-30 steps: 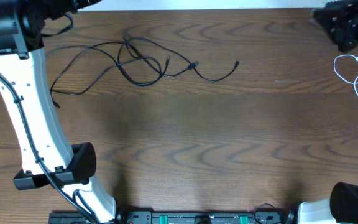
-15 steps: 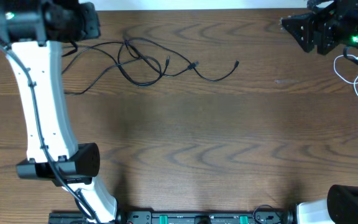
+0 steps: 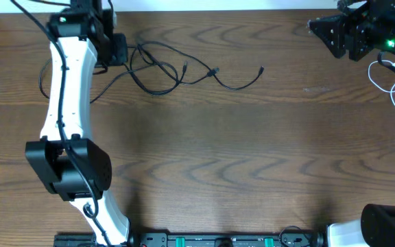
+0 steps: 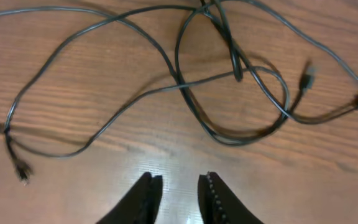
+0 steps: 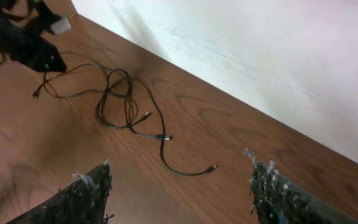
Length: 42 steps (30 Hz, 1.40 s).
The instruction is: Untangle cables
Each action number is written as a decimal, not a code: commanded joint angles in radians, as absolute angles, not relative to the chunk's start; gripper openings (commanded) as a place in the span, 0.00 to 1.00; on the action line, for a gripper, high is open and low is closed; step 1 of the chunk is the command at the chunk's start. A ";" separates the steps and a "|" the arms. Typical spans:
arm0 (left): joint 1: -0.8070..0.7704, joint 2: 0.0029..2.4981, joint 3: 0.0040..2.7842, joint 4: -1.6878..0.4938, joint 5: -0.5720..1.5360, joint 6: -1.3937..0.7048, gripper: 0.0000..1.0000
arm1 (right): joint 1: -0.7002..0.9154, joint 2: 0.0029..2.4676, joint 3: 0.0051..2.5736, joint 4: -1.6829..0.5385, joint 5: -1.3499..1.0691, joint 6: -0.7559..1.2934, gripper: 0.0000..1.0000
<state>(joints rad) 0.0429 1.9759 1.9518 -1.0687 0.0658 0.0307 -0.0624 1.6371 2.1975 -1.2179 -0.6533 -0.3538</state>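
Far left, the left gripper [image 4: 179, 179], jaws barely parted and empty, hangs over the tangled black cables [image 4: 230, 50]; best pinch one free strand, not the crossing. The right gripper [image 5: 178, 160] gapes empty, far right.

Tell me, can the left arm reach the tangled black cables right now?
Probably yes. The left tool hangs right beside the black cables, its jaws a little apart and empty, with only bare table between them. Nothing looks to be in the way.

left pincer [image 4: 179, 182] — now over black cables [image 4: 236, 65]
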 commanded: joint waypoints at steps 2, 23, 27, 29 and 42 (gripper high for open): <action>0.039 1.975 1.829 -0.987 0.096 0.164 0.30 | -0.057 1.634 2.198 -1.225 -0.653 -0.352 0.69; 0.067 2.104 1.627 -0.700 0.051 0.850 0.63 | -0.013 1.634 2.198 -1.224 -0.631 -0.320 0.73; 0.080 2.175 1.627 -0.685 -0.006 0.909 0.59 | -0.013 1.634 2.198 -1.224 -0.630 -0.311 0.74; 0.080 2.193 1.627 -0.659 -0.030 0.928 0.54 | -0.012 1.634 2.198 -1.224 -0.630 -0.309 0.75; 0.089 2.201 1.627 -0.434 -0.047 0.972 0.53 | 0.047 1.639 2.197 -1.227 -0.539 -0.307 0.79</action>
